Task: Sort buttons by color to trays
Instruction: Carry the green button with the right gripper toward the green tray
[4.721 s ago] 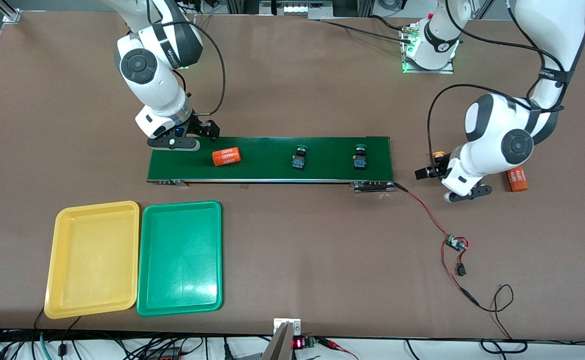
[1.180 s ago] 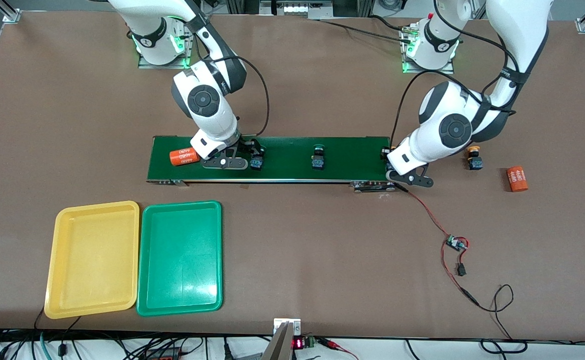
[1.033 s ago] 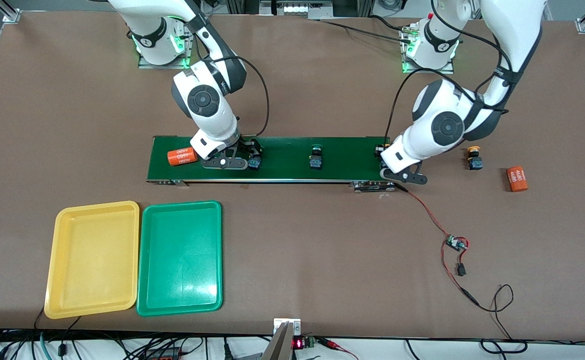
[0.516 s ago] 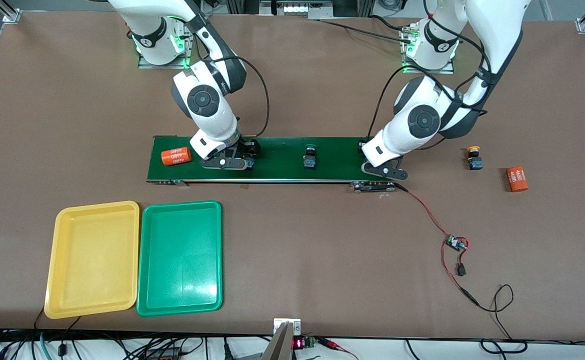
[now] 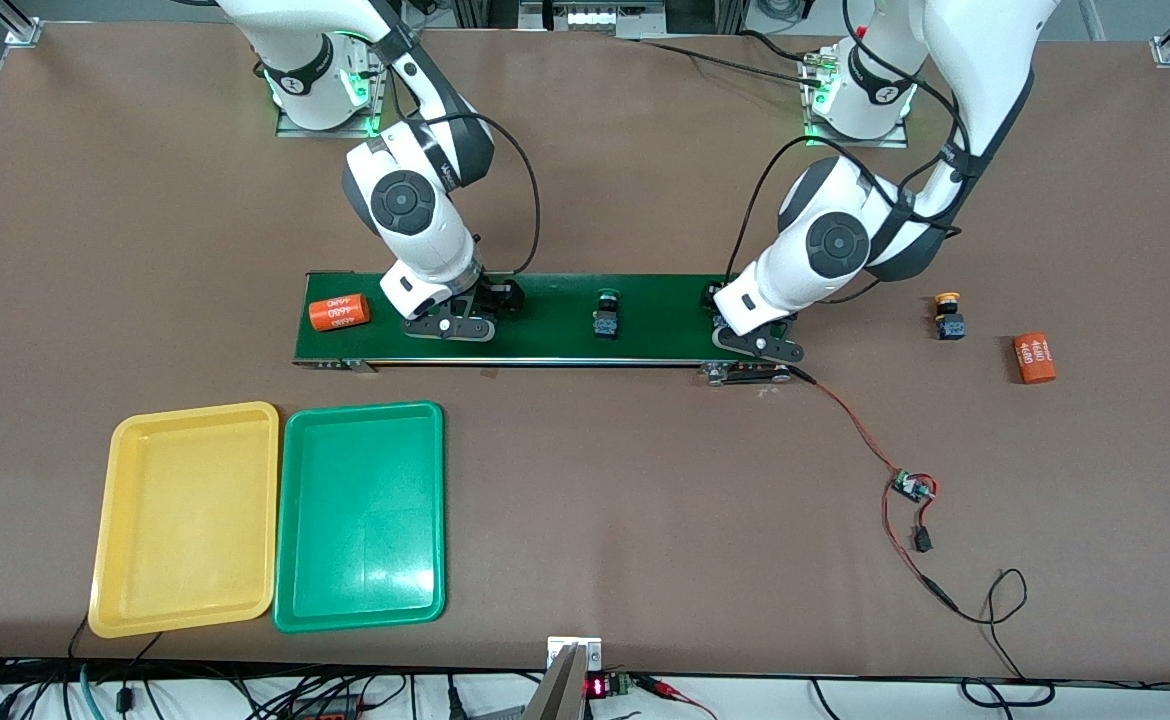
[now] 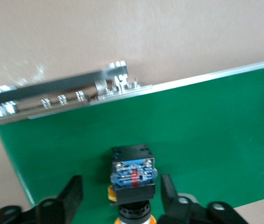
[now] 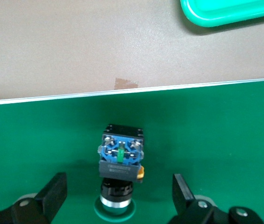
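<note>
- Buttons sit spread along the conveyor belt [image 5: 545, 320] and the table [image 5: 585, 480]: one green-capped button [image 5: 605, 314] rests mid-belt, between the two arms.
- Another green-capped button [image 7: 121, 161] lies on the belt between the spread fingers of the right gripper [image 5: 465, 322], which hovers low over the belt with its claw wide and touching nothing, as the right wrist view shows.
- An orange-capped button [image 6: 132, 176] lies on the belt at the left arm's end, flanked by the open fingers of the left gripper [image 5: 750, 340]; the left wrist view shows clear gaps on both sides.
- A second orange-capped button [image 5: 948, 314] stands on the bare table off the belt's end, near an orange cylinder [image 5: 1034, 358].
- Another orange cylinder [image 5: 338, 312] lies on the belt at the right arm's end, beside the right gripper.
- Yellow tray [image 5: 115, 520] and green tray [image 5: 290, 520] lie side by side, nearer the front camera than the belt, both holding nothing.
</note>
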Tool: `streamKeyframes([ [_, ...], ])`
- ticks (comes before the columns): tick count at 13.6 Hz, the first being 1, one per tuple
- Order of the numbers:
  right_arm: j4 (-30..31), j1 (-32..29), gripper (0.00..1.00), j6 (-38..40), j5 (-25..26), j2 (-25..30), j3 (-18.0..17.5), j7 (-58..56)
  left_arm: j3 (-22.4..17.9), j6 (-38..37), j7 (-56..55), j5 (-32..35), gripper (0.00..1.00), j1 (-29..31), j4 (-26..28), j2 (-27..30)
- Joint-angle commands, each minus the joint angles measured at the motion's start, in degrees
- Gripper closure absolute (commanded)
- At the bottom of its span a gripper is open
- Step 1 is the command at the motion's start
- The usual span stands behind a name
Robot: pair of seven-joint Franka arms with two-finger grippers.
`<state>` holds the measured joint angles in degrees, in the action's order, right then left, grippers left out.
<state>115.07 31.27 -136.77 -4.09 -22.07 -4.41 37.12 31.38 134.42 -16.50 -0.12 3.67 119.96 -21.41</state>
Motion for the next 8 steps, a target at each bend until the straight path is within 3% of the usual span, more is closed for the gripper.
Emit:
streamKeyframes([
  [1, -0.81, 0.46, 0.00, -0.08, -0.66, -1.31, 0.10, 0.15, -2.27, -1.09, 0.68, -1.11, 0.00, 1.34, 0.45, 5.49],
  [3, -0.81, 0.55, 0.05, 0.01, -0.57, -2.36, 0.10, -0.38, -6.66, -2.40, 0.94, -0.93, 0.00, 2.74, 0.45, 6.02],
  [4, -0.81, 0.46, 0.17, 0.01, -0.14, -2.37, 0.10, -0.56, -7.72, -2.76, 0.94, -0.76, 0.00, 4.75, 0.45, 5.85],
  [5, -0.81, 0.37, 0.32, 0.10, 0.13, -2.37, 0.10, -1.26, -8.00, -2.85, 0.77, -0.58, 0.00, 7.99, 0.54, 5.24],
  [6, -0.81, 0.20, 0.57, 0.27, 0.13, -2.37, 0.10, -3.53, -8.00, -3.28, 0.85, -0.40, 0.00, 11.67, 0.98, 4.02],
  [8, -0.81, -0.07, 0.87, 0.62, 0.04, -1.58, 0.19, -4.95, -8.87, -4.69, 0.94, 0.47, 0.00, 18.10, 0.98, 2.25],
])
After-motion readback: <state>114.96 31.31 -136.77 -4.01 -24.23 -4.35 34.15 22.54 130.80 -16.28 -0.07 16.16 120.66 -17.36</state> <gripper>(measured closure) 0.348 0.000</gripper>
